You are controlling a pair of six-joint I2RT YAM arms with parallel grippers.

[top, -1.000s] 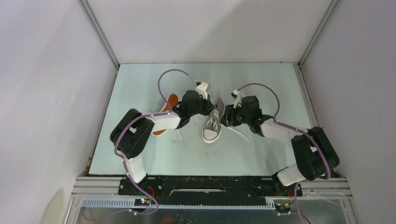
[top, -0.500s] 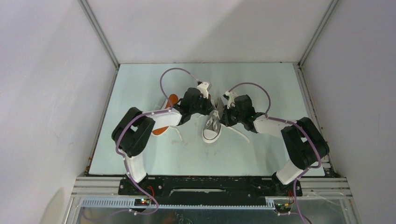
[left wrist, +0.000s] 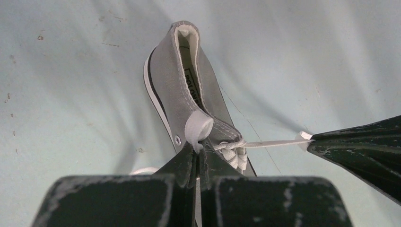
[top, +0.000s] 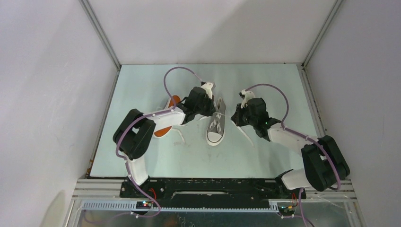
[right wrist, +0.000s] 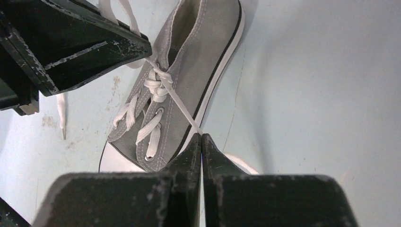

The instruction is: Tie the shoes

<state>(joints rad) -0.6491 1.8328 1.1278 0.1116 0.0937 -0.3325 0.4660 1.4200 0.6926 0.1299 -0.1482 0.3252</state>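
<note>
Since a second ago, the right arm (top: 283, 135) has drawn back from the grey shoe (top: 216, 126). Its jaws, open then, have closed on the white lace (right wrist: 182, 111). The shoe itself still lies nearly straight, with its toe cap toward the arm bases.

That shoe (right wrist: 189, 71) stands on its sole near the middle of the table (top: 265, 80). A knot (right wrist: 156, 86) sits at the top of its lacing. From the knot (left wrist: 231, 149) one strand of the lace (left wrist: 269, 142) runs taut, off the shoe's side, to the tips of the right jaws, which are pinched tight on it.

On the shoe's other side, the left jaws are also pressed shut. They grip a flat white loop of the lace just beside the shoe's (left wrist: 189, 90) opening. A loose lace end (right wrist: 60, 113) lies on the table next to the shoe, on the left arm's side.

Beyond the shoe on that same side, the second shoe (top: 175, 100) lies tipped over with its orange sole showing. It is partly hidden under the left arm (top: 165, 118).
</note>
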